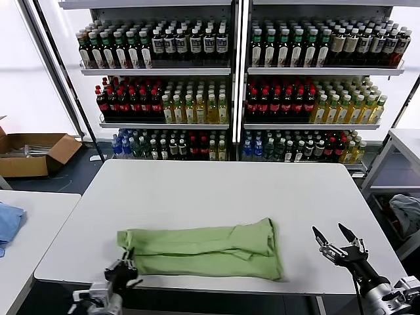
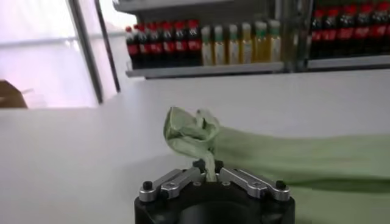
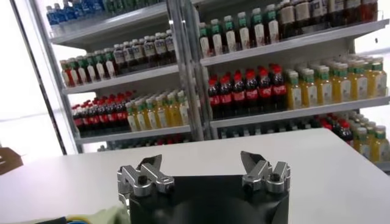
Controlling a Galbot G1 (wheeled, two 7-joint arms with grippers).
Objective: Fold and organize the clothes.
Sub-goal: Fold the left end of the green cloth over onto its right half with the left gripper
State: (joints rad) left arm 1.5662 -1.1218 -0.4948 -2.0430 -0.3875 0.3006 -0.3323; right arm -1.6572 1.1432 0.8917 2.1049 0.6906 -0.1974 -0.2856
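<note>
The clothes, a light green shirt folded into a long band, lie along the front of the white table. My left gripper sits at the band's left end, shut on a pinch of the green fabric, which bunches up just beyond the jaws of the left gripper. My right gripper hovers over the table's front right corner, to the right of the shirt, open and empty. In the right wrist view the right gripper shows its jaws spread wide.
Shelves of bottles stand behind the table. A second white table at the left carries a blue cloth. A cardboard box lies on the floor at the far left. Another table with a grey bundle stands at the right.
</note>
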